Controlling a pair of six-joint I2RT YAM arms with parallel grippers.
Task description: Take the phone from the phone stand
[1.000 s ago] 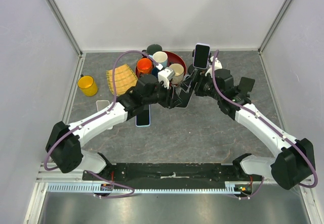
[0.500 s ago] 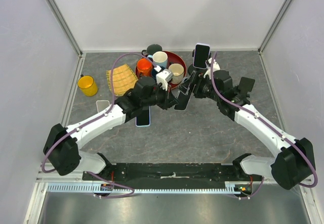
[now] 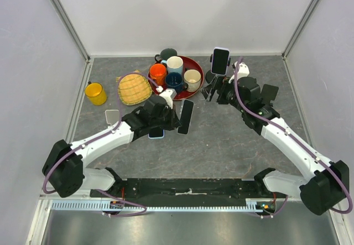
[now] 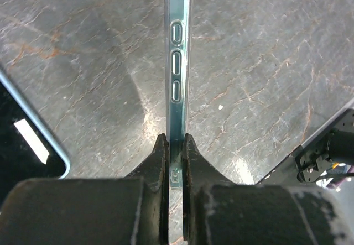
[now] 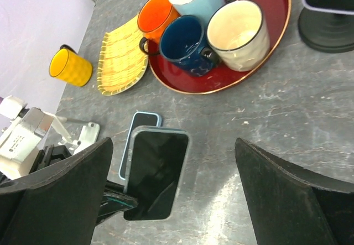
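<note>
Low in the middle of the overhead view, the left claw [image 4: 174,145] is pinching a dark phone [image 3: 186,117] by its thin edge, holding it on edge over the grey table [image 3: 221,145] (the side buttons are facing the wrist camera). Just to its left, a blue-cased phone [image 3: 157,134] is lying flat. Further up and to the right, the right claw [image 3: 212,93] is hanging with its fingers spread wide, gripping nothing. Beyond it, a second phone [image 3: 220,61] is standing upright on the black phone stand [image 3: 211,78], beside a red tray [image 5: 221,80] of mugs.
</note>
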